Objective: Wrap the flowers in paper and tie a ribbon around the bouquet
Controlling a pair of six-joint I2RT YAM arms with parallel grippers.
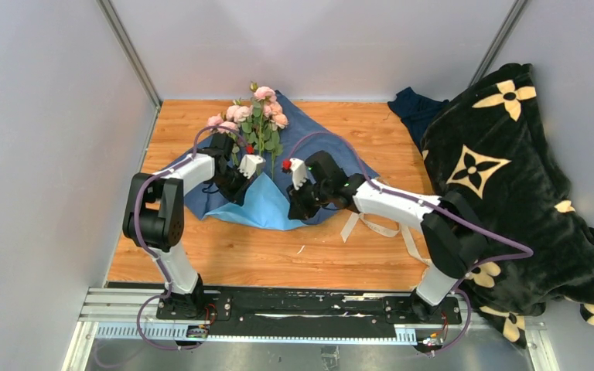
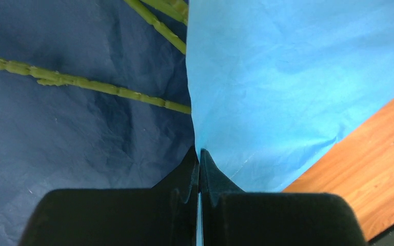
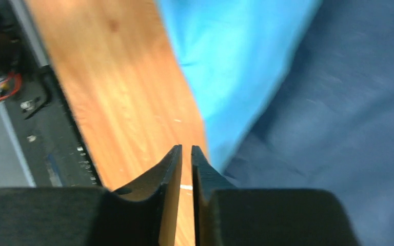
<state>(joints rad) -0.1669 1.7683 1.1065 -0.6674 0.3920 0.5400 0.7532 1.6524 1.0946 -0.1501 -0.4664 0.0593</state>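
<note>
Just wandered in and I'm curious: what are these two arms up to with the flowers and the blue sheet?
Two arms are wrapping pink roses in blue paper. The roses lie on the sheet, heads uncovered. The left claw is shut on the paper's near flap, folded light-blue-side-up over the stem ends. The right claw hovers by that flap, slightly open, holding nothing. The cream ribbon lies unused on the table.
</note>
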